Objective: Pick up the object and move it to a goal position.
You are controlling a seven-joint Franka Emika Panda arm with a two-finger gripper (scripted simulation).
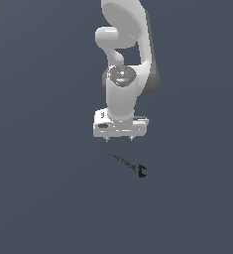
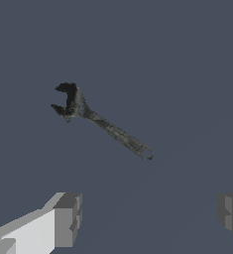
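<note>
The step in hand looks like the approach: the wrench [image 1: 129,166] lies flat on the plain grey floor [image 1: 38,198], not yet touched, and the gripper [image 1: 119,140] hangs above it with its jaws spread wide and nothing between them.

Going from the exterior view's left to its right, the floor is bare, then comes the slim handle end of the wrench, then the white arm [image 1: 123,74] standing over it, and last the forked black head of the wrench, which lies furthest toward the exterior view's right. The wrench sits slantwise, near the gripper but apart from it, and seems offset rather than straight under the fingertips.

The wrist view shows the wrench [image 2: 104,124] whole, from forked head to a handle with a small hole at its tip, and it is not between the two grey fingers [image 2: 68,218]. So the next move, as I judge it, calls for shifting the gripper [image 2: 147,218] over the middle of the handle, turning the wrist so the jaws straddle the thin rod across its width, then lowering and closing.

Several things cannot be made out. No goal marker shows in either view, so where the wrench must go is unknown. The arm's base is cut off at the top of the exterior view, and one finger is cut off at the wrist view's edge. The fingertips are tiny in the exterior view, and their height above the floor is hard to judge.
</note>
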